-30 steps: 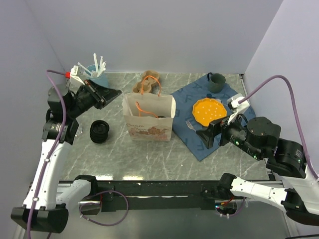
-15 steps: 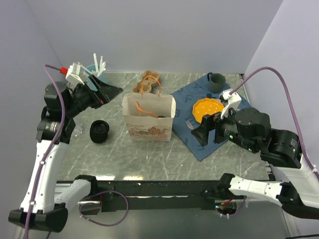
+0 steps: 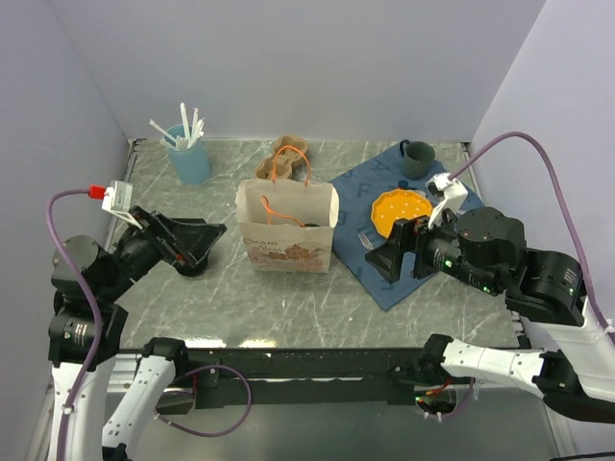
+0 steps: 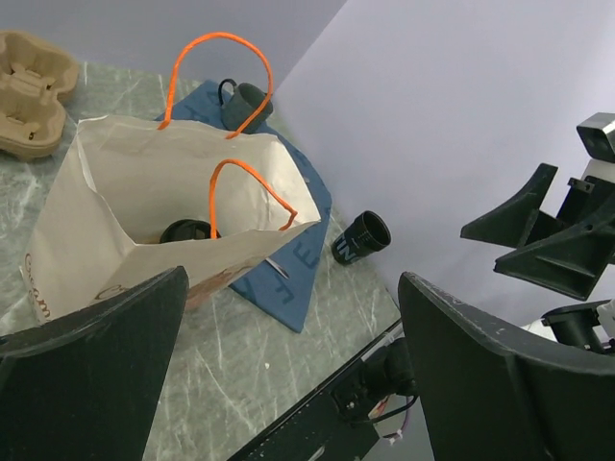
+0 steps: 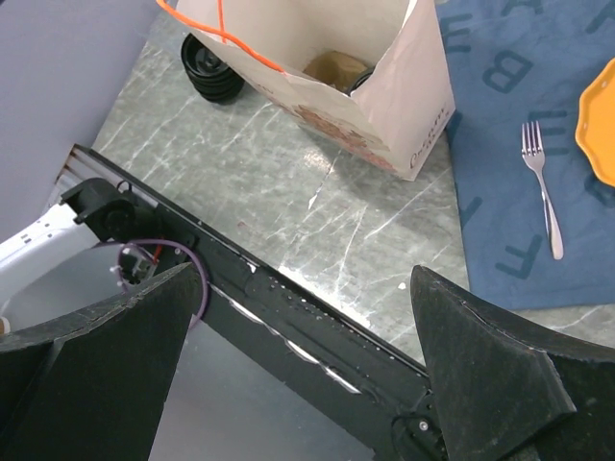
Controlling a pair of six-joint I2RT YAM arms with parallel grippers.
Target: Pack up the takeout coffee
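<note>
**1. takeout coffee** (image 5: 213,67): black ribbed cup, sitting on the marble table (image 5: 317,211) just beside the paper bag (image 3: 286,230), at the bag's 9 o'clock, outside it.

**2. left gripper** (image 4: 293,280): fingers are standing wide apart, gripping nothing. In the overhead view it is overlapping the cup; contact cannot be told.

**3. right gripper** (image 5: 307,274): fingers are gaping wide, empty. It is hanging over the blue mat (image 5: 509,115) at the bag's 3 o'clock.

**4. orange plate** (image 3: 402,211): lying on the mat, with the teal mug (image 3: 416,158) standing at its 12 o'clock.
</note>
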